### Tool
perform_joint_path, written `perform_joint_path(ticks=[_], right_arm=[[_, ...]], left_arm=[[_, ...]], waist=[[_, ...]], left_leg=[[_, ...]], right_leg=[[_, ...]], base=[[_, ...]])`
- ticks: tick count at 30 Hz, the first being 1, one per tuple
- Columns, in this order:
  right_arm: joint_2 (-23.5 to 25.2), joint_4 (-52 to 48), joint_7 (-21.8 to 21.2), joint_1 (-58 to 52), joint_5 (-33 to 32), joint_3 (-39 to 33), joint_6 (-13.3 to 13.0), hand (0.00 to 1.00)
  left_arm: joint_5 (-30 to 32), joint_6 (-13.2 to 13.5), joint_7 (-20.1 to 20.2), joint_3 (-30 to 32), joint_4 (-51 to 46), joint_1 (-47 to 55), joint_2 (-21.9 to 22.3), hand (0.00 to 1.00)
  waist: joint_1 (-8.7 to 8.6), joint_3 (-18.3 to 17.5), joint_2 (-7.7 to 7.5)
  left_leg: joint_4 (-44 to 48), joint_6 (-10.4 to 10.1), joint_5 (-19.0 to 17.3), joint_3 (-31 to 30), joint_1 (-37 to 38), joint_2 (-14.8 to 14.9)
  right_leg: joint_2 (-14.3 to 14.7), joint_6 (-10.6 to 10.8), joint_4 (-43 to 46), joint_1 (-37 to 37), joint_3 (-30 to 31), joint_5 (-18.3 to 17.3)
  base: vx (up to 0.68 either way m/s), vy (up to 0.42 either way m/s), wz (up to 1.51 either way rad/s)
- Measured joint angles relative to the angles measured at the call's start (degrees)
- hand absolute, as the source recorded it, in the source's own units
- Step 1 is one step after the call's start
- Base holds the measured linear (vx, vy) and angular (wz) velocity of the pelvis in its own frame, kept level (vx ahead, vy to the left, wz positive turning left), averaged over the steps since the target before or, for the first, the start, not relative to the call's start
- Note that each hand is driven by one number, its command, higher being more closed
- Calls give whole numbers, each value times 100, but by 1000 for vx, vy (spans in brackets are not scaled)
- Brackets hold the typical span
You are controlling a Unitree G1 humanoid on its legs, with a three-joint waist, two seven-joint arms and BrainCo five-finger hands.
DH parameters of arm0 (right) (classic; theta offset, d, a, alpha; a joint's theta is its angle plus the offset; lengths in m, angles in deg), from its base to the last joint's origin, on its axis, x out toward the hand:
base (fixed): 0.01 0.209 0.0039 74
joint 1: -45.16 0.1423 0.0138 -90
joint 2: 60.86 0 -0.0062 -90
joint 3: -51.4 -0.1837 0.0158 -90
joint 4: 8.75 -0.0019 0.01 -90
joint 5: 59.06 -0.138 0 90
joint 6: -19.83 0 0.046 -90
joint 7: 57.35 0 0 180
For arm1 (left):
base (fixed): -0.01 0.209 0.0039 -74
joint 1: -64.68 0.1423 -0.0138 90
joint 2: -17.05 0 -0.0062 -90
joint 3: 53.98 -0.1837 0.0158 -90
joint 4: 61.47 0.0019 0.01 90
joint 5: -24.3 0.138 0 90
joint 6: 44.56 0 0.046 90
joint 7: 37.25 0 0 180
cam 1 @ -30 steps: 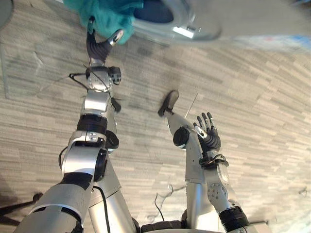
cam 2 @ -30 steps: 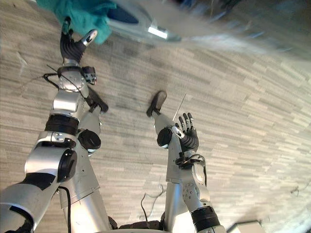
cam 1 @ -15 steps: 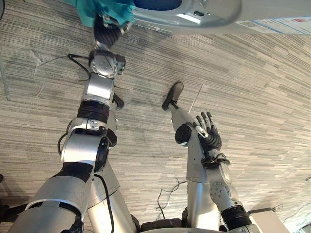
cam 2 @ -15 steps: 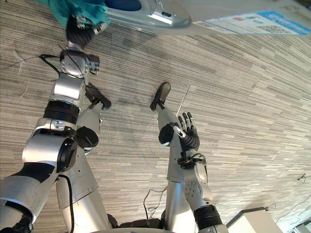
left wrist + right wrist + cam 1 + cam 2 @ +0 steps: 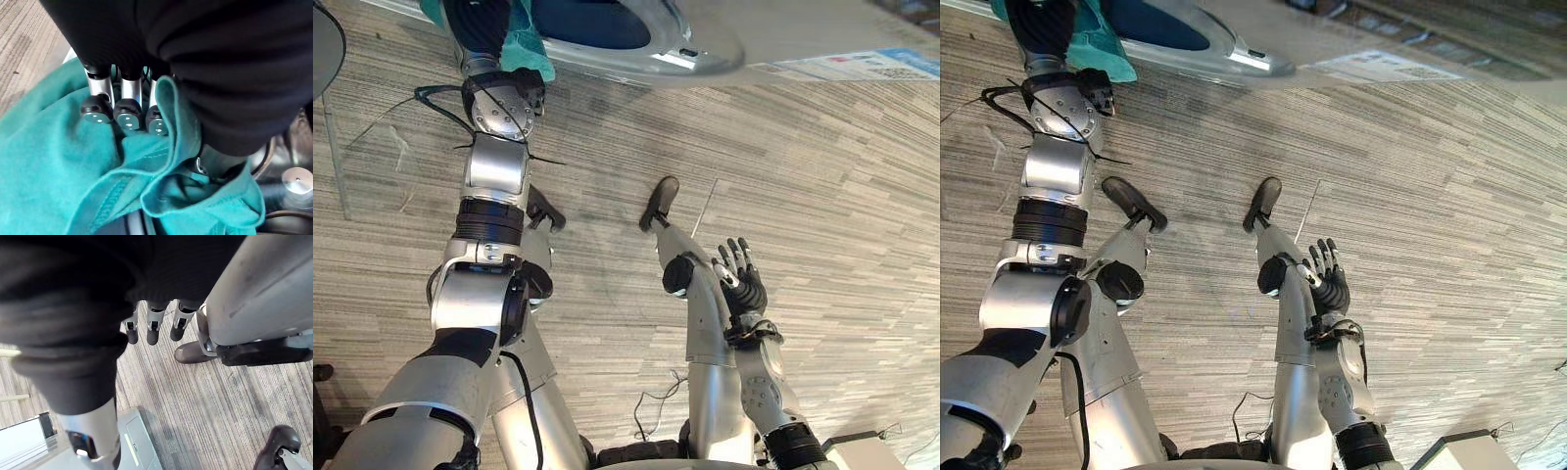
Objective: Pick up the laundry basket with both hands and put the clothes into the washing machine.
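Observation:
A teal cloth hangs at the silver-rimmed round door of the washing machine, far ahead on the left. My left hand reaches up into that cloth. In the left wrist view its fingers are curled into the teal cloth, with folds bunched between fingers and thumb. My right hand hangs low on the right over the wood-look floor, fingers straight and holding nothing. No laundry basket is in sight.
A grey round top on a thin leg stands at the far left. A white box corner shows at the lower right. A printed label lies along the machine's front. Bare floor stretches to the right.
My left hand has pushed further up into the teal cloth and its fingers have curled shut on it. The camera has shifted. The right hand stays open.

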Motion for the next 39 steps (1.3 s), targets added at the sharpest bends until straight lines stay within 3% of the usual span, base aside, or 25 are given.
perform_joint_path(ticks=[5,7,11,12,18,19,24,26,28,33,39], right_arm=[[15,1,42,-55,222,3,-5,0],[17,2,114,-108,283,3,-4,0],[16,84,157,-160,451,4,9,0],[11,113,157,-167,514,4,16,0],[-10,308,148,-209,765,-9,78,0],[-11,334,130,-219,854,-17,128,0],[-8,296,88,-244,1043,-161,284,0],[-9,279,60,-283,1101,-366,391,0],[-18,281,-9,-275,1102,-392,499,0],[27,249,-38,-174,1089,-268,640,0],[7,-22,-137,-193,1053,-350,637,0]], left_arm=[[-352,65,-4,153,-92,94,212,100],[-613,121,-20,119,-666,330,336,100],[-1189,523,-135,-165,-2066,703,696,100],[-1399,743,-139,-242,-2349,691,792,100],[-2875,944,-120,-298,-2422,902,1033,100],[-3030,967,-88,-360,-2422,995,998,0],[-3261,975,227,-606,-2071,1182,707,0],[-2680,929,726,-703,-1342,1178,593,0],[-1649,579,1064,-596,-767,1042,566,0],[657,-45,1605,-232,871,526,507,0],[1370,-378,2072,-7,1405,808,361,0]], waist=[[20,1,1],[28,1,2],[66,-5,20],[58,-16,50],[23,-34,168],[42,-34,168],[139,-43,187],[209,-157,379],[223,-246,543],[167,-279,572],[68,-288,556]], left_leg=[[-37,66,43,15,160,-16],[-48,72,46,23,270,-29],[-9,119,70,23,729,-30],[-26,92,50,1,859,-32],[-74,103,59,-17,1168,-27],[-33,108,61,-54,1238,-17],[-197,119,56,-202,1572,-140],[-282,119,57,-217,1634,-200],[-356,120,58,-216,1655,-238],[-402,125,53,-163,1702,-211],[-401,112,43,-115,1703,-97]], right_leg=[[5,-43,-11,153,-1,30],[1,-50,-12,257,7,33],[-10,-73,26,665,16,-57],[-4,-44,23,801,6,-125],[44,-89,-69,1134,-21,-123],[55,-98,-54,1194,-7,-125],[141,-62,-307,1562,19,-90],[149,-16,-455,1678,10,-48],[148,29,-577,1729,10,19],[250,37,-948,1823,80,271],[430,35,-1250,1852,196,426]], base=[[-49,-29,2],[-44,-28,3],[-56,-43,4],[-59,-47,7],[-27,-36,0],[14,-30,-7],[9,-11,-3],[12,4,7],[5,4,5],[-12,9,-15],[-12,-33,-17]])
